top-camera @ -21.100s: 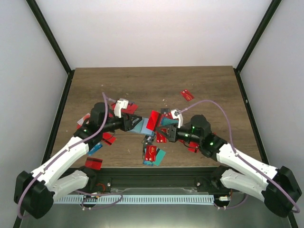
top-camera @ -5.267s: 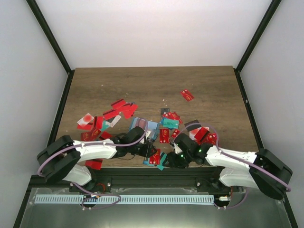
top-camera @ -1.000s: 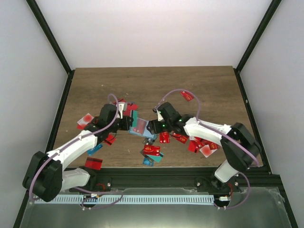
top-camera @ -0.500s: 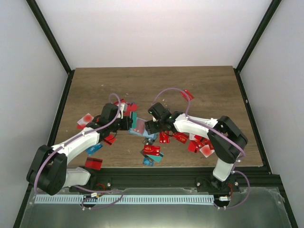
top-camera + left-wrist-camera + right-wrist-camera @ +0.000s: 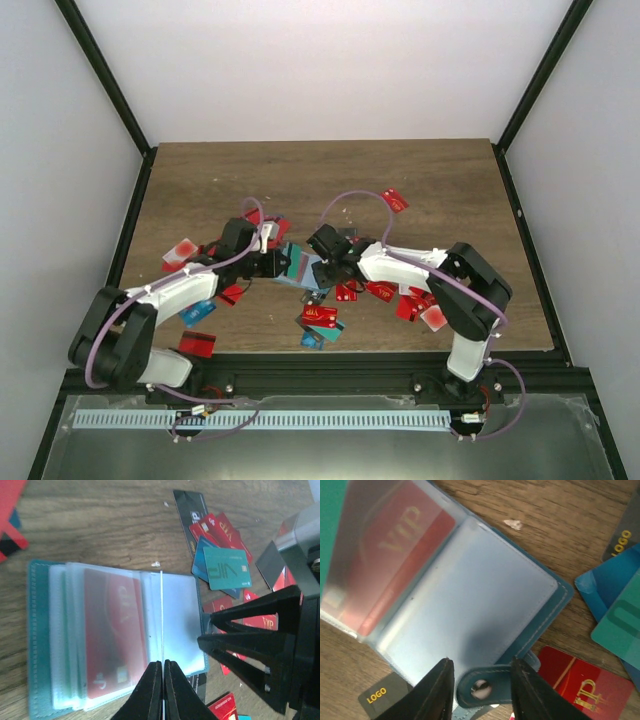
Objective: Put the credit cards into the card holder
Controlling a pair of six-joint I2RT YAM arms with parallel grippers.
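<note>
The card holder [image 5: 301, 268] lies open mid-table, teal with clear sleeves [image 5: 175, 620]; a red card [image 5: 112, 630] sits in one sleeve. My left gripper [image 5: 163, 667] is shut on a teal card, seen edge-on. My right gripper [image 5: 481, 672] is at the holder's [image 5: 470, 595] right edge, its jaws closing around the snap tab [image 5: 482, 687]. The right gripper [image 5: 206, 630] also shows in the left wrist view. Loose credit cards lie around: red ones [image 5: 320, 316], a teal one [image 5: 225, 570], a black one [image 5: 189, 507].
More red cards lie at the left [image 5: 185, 250], near the front edge [image 5: 198, 343], at the right [image 5: 420, 305] and one far back [image 5: 395, 200]. A black LOGO card [image 5: 377, 695] pokes out under the holder. A red VIP card [image 5: 580, 685] lies just right of the tab.
My right gripper has slid left onto the holder's right edge and its jaws are closing around the snap tab. The left gripper has shifted slightly right, now shut on the teal card.
</note>
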